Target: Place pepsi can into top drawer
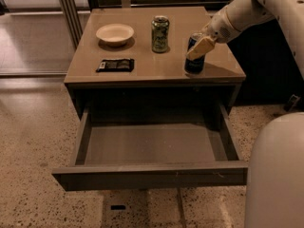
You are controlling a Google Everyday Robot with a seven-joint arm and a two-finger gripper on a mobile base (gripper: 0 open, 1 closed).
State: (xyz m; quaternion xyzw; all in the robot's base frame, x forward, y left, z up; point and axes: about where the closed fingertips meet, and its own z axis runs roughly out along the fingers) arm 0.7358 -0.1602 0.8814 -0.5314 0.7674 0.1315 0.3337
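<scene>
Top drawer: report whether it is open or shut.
Open: the top drawer is pulled out, floor visible. The gripper is at the pepsi can on the cabinet top.

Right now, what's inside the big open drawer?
Nothing shows on the top drawer's floor. Its back end sits under the cabinet top in shadow, so that part is hidden. The pepsi can stands up on the cabinet top, with the gripper at it.
</scene>
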